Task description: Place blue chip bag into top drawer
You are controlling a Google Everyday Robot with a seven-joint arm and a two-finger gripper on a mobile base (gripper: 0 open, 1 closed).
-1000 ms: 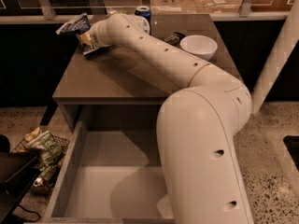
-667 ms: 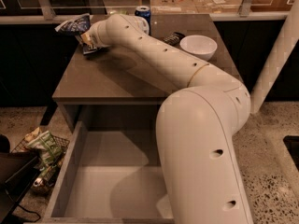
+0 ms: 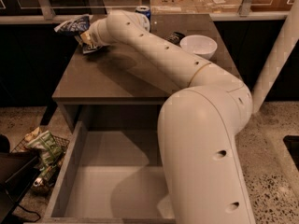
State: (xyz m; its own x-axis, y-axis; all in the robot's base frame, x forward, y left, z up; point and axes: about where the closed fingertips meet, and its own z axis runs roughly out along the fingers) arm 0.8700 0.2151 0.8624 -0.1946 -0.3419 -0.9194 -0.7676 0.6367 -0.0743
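The blue chip bag [image 3: 71,25], crumpled dark blue and white, lies at the far left corner of the tabletop [image 3: 112,76]. My gripper [image 3: 87,39] is at the end of the long white arm, right against the bag's near right side, with something pale and dark beneath it. The top drawer [image 3: 70,171] is pulled out wide open below the table's front edge. Its flat bottom is bare, and my arm's thick lower part hides its right side.
A blue soda can [image 3: 143,11] stands at the table's back edge behind my arm. A white bowl [image 3: 198,45] and a small dark object [image 3: 175,36] sit at the back right. A wire basket with green-and-white bags [image 3: 43,149] stands on the floor, left of the drawer.
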